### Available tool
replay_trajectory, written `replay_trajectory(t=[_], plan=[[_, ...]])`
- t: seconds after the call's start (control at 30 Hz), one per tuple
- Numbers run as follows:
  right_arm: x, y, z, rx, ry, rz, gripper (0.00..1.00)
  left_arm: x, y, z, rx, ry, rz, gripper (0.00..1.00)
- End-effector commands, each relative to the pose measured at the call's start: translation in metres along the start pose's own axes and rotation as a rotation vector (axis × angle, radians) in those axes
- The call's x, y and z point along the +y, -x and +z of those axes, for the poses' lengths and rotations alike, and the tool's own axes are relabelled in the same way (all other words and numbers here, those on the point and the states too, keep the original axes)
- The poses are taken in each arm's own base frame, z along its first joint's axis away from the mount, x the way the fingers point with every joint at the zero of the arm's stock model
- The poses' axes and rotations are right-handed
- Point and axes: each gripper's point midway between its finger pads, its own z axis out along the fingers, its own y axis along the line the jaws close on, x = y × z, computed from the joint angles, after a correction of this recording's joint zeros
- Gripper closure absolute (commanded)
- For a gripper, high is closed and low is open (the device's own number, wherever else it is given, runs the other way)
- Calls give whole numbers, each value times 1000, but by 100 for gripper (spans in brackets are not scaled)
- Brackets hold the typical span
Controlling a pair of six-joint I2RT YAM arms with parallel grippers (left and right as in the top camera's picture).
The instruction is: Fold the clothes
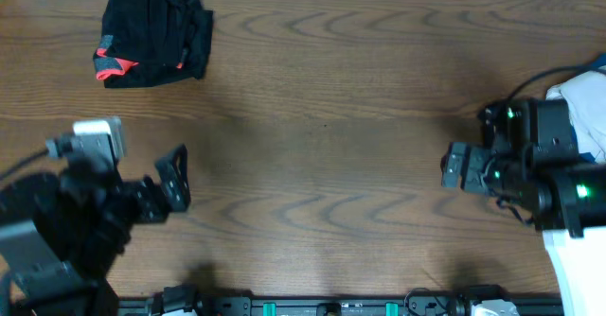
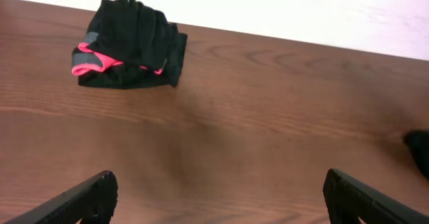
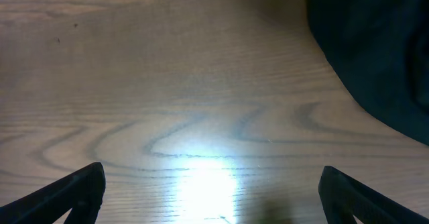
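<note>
A folded black garment with a coral-red band [image 1: 151,30] lies at the table's far left; it also shows in the left wrist view [image 2: 127,43]. My left gripper [image 1: 173,179] is open and empty, well in front of it; its fingers show in the left wrist view [image 2: 218,197]. My right gripper [image 1: 453,167] is open and empty above bare wood at the right; its fingers show in the right wrist view [image 3: 213,194]. A dark cloth [image 3: 375,49] fills the upper right of the right wrist view. White and blue fabric [image 1: 587,103] lies at the right edge, partly behind the right arm.
The wooden table [image 1: 322,117] spans the view. A bright light reflection [image 3: 208,184] lies on the wood between the right fingers. A black bar with fittings [image 1: 331,307] runs along the table's front edge.
</note>
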Motion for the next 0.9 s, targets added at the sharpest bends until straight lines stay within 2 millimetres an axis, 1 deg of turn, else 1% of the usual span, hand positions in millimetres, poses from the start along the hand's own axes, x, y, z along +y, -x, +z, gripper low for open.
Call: replay_trajectory(t=[0.0,0.1,0.2,0.3,0.4,0.5,0.57,0.87], plan=[[-9,-15,4,7,-30,32,1,-2,-21,1,1,-20,-43,2],[-16,-30,11,17,-48,61,1,-7,-45,6,18,-65,-65,2],[-19,-40,17,2,-43,66,1,-12,-66,12,35,-110,-71,2],[-16,-37,19,-60,-12,67,1,-8,-86,22,54,-109,-78,2],[-15,-30,17,-112,3,68,1,-4,-97,33,82,-107,-89,2],[-12,-23,16,-141,12,68,1,-1,-104,40,110,-104,-100,2],[-11,-19,17,-151,15,68,1,-1,-105,42,117,-104,-102,2],[-12,-21,19,-136,11,67,1,-1,-105,42,120,-103,-104,2]])
